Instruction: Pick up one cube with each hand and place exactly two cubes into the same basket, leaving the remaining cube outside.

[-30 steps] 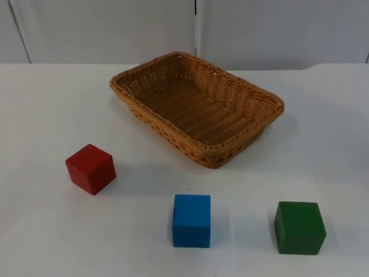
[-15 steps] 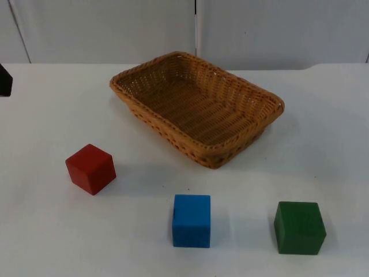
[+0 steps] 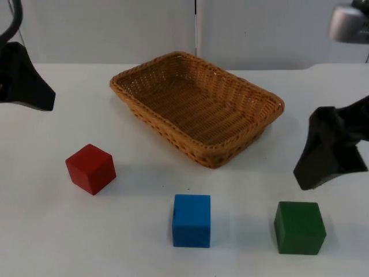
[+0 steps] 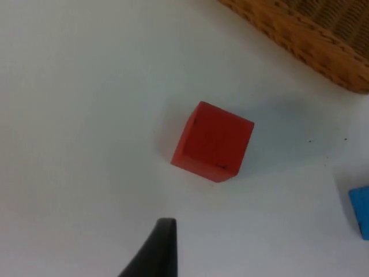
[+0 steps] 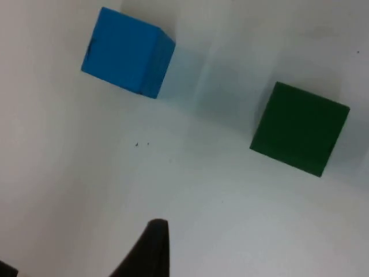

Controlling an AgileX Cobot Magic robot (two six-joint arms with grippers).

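A red cube (image 3: 90,168) lies at the table's left, a blue cube (image 3: 191,220) at the front middle and a green cube (image 3: 299,227) at the front right. Behind them stands a wicker basket (image 3: 214,161) with nothing in it. My left gripper (image 3: 34,98) hangs over the left edge, behind and to the left of the red cube (image 4: 213,141). My right gripper (image 3: 314,176) hovers right of the basket, just behind the green cube (image 5: 300,128). The blue cube (image 5: 127,52) lies beside the green one in the right wrist view. Neither gripper touches anything.
The basket's wall (image 4: 311,40) lies beyond the red cube in the left wrist view, with the blue cube's edge (image 4: 360,210) off to one side. White table surrounds the cubes, and the grey partition wall (image 3: 115,29) closes the far side.
Both arms have come into the top view: the left from the upper left edge, the right from the right side down toward the green cube. Cubes and basket have not moved.
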